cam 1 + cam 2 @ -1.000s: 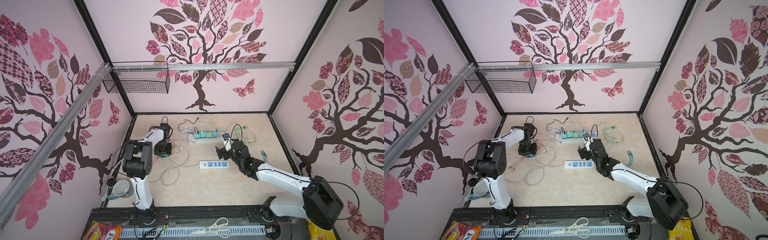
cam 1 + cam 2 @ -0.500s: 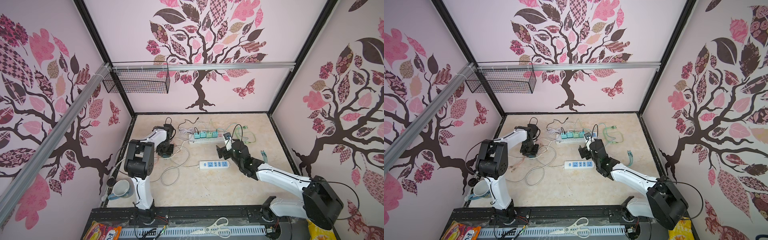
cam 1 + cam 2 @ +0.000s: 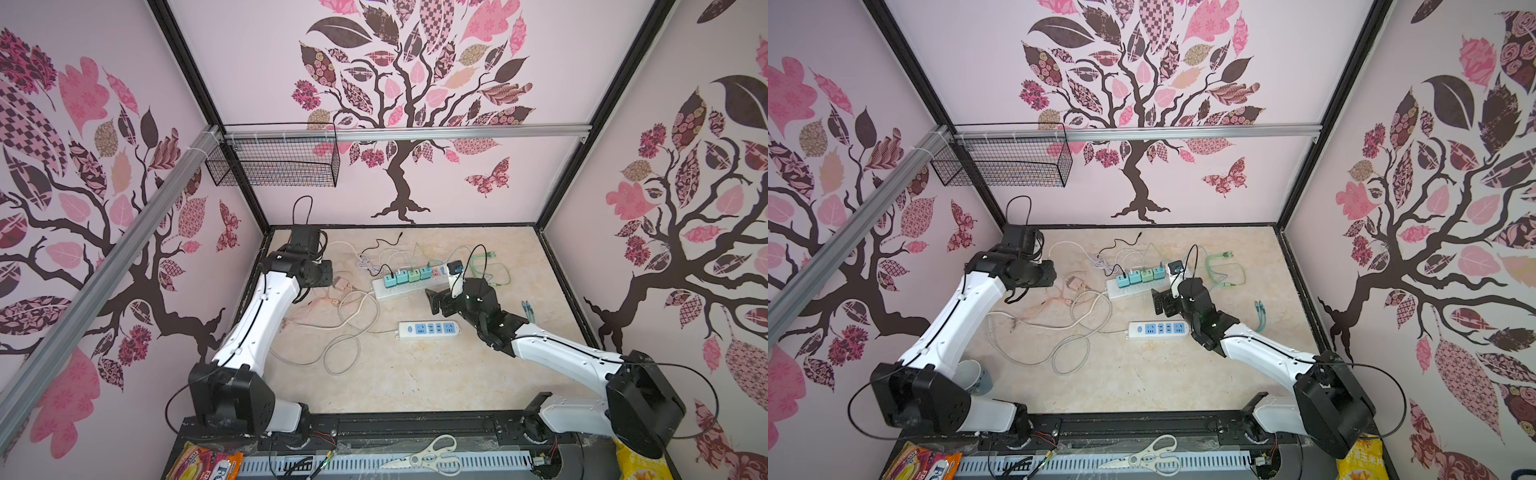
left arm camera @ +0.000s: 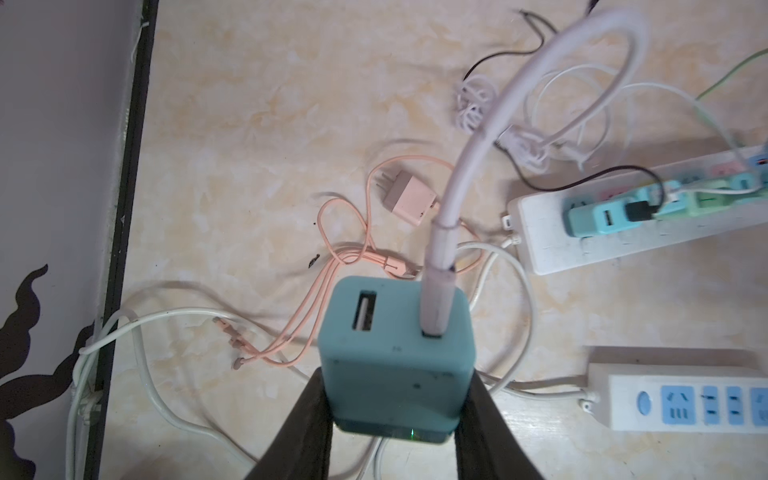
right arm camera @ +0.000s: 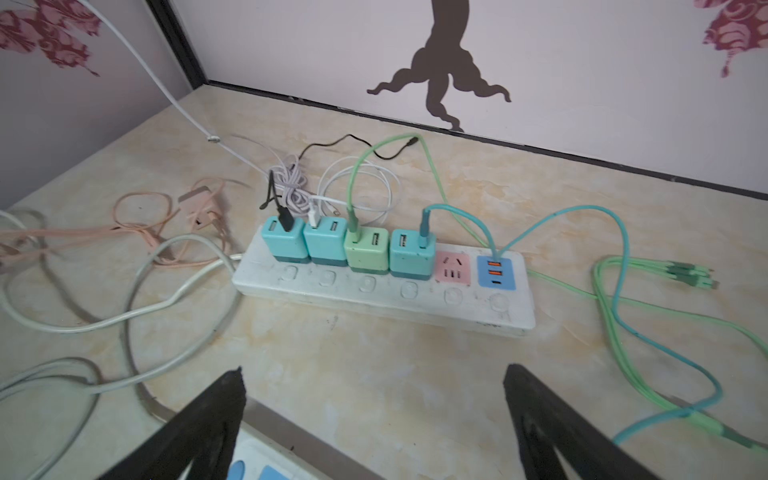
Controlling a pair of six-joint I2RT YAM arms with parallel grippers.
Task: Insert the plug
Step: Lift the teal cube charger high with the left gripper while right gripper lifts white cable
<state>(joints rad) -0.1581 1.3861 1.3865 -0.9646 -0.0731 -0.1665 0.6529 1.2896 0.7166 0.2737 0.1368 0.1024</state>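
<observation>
Top views: left gripper at far left, risen from the cable tangle where it sat lower and wider a second ago; pickup judged done, carry and insertion remaining. Right gripper hovers between long power strip and short strip. Left wrist: fingers part-closed, clamping teal charger by its sides, off the table, left of both strips; ports face up, white cable rising from one; prongs hidden, judged downward, port-to-prong axis near upright. Right wrist: jaws wide, empty; pink socket free.
</observation>
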